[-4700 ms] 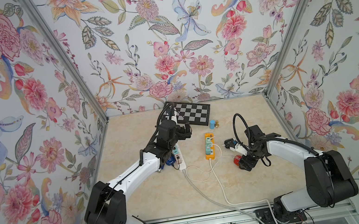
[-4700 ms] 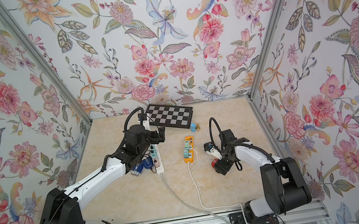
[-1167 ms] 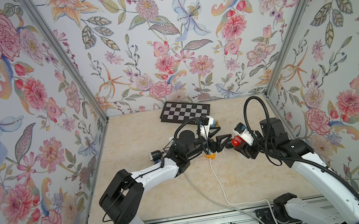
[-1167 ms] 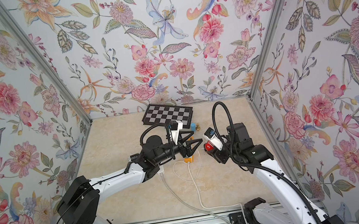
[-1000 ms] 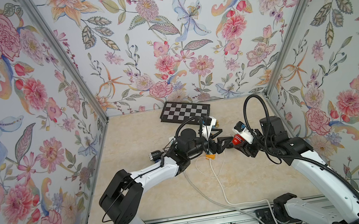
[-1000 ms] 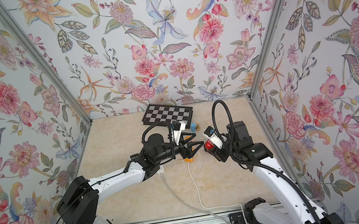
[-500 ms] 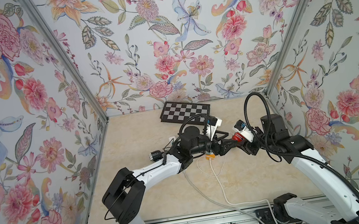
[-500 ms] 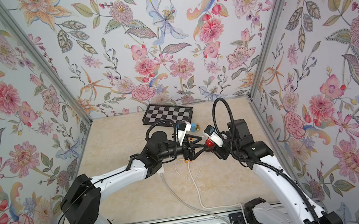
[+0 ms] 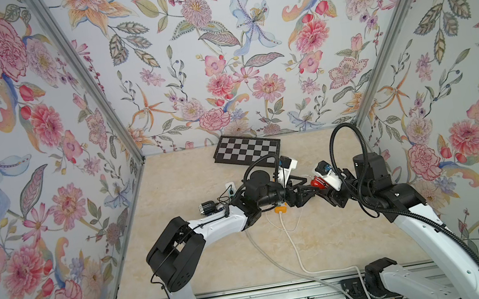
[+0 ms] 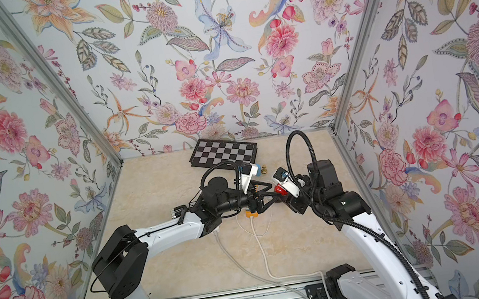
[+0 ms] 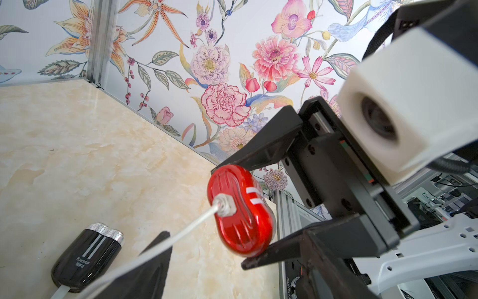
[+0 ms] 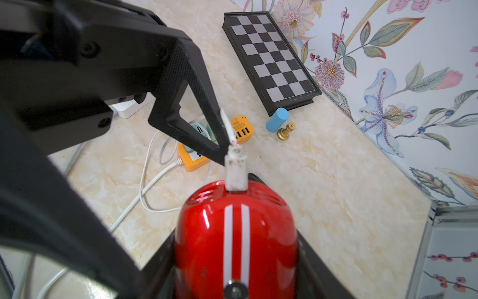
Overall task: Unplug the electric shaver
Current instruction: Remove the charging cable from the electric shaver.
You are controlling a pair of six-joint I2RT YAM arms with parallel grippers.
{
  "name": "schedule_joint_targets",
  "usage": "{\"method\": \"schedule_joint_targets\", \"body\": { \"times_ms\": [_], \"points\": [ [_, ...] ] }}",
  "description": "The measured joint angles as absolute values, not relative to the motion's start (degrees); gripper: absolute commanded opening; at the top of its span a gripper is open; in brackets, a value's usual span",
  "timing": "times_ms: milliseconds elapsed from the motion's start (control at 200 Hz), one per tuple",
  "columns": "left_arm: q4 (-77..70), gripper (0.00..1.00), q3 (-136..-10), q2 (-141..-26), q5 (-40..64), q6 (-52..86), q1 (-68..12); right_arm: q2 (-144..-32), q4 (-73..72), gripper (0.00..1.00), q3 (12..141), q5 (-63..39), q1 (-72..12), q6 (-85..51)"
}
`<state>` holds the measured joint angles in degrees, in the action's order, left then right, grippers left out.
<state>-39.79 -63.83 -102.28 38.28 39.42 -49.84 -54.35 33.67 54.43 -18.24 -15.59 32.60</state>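
Going L to R: the left tool (image 9: 307, 185) is reaching in w/ its jaws standing wide apart, gripping nothing. The white cable (image 11: 165, 242) is running btwn them and lying against one of its fingers (image 12: 196, 103), right by the tip. Just past that tip the plug (image 12: 235, 168) is sitting fully in the end of the electric shaver (image 12: 235, 233), i.e. not yet pulled. The red shaver is hanging clear above the counter (image 12: 323, 194), plug end pointing at the left tool. The right tool (image 11: 230, 217) is clamping it across the body, one finger pressing on each side.

Hard to make out: in both top views we're getting only a small red patch of the shaver, since the two tools are crowding it. Its cutting head is sitting back inside the right tool, so we're not seeing it. In the left wrist view both fingers of the left tool are showing. In the right wrist view a big blurred black shape is filling the near corner and it's part of the left tool. A yellow power strip (image 12: 192, 160) on the counter is partly hiding behind the left tool's finger. A black shaver (image 11: 88, 255) is lying on the counter. A white strip at its lower end is running out of frame, and we can't tell what that is.
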Motion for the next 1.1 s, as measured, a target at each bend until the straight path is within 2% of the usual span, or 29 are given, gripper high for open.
{"method": "schedule_joint_targets", "body": {
  "times_ms": [495,1101],
  "points": [
    [-46.78,0.67,-63.96,-103.74,37.43,43.68,-49.78,-53.65,33.58,0.61,53.43,-18.28,-15.62,35.83],
    [-49.47,0.30,-64.79,-105.67,36.88,47.09,-49.23,-52.90,30.96,0.60,51.99,-16.32,-17.30,39.29]
  ]
}}
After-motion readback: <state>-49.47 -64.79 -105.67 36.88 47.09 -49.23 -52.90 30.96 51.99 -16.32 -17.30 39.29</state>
